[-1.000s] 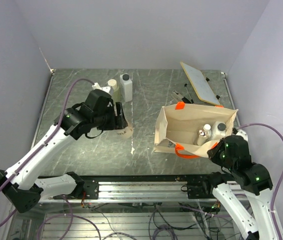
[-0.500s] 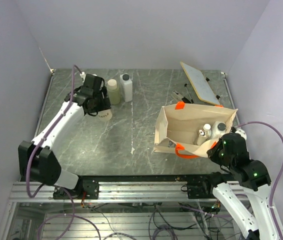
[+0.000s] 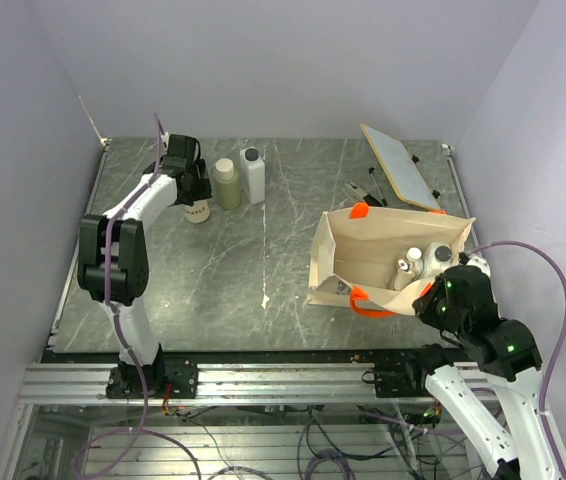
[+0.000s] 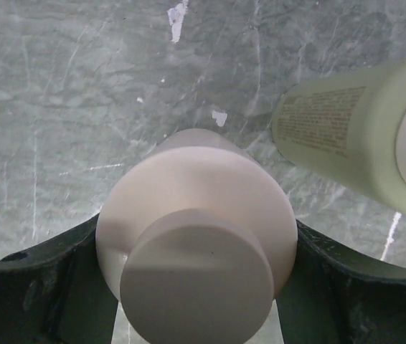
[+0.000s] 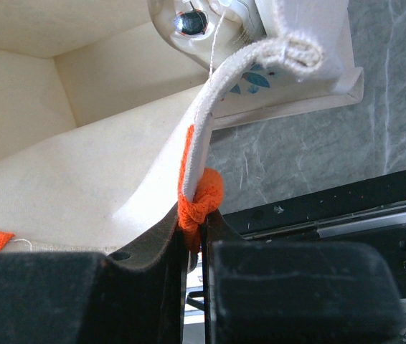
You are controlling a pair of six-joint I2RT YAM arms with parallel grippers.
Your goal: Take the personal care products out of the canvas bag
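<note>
Nothing here can be read. The olive-green bottle (image 4: 361, 136) carries a block of small dark print, too fine to make out. The canvas bag (image 5: 81, 179) shows only a scrap of blue leaf pattern.

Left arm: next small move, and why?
Probably open the left gripper and lift clear. Its fingers flank the cream bottle, which looks upright on the table beside the olive-green bottle, outside the canvas bag. Table contact isn't certain, so release gently. The right gripper holds the bag's orange handle.
</note>
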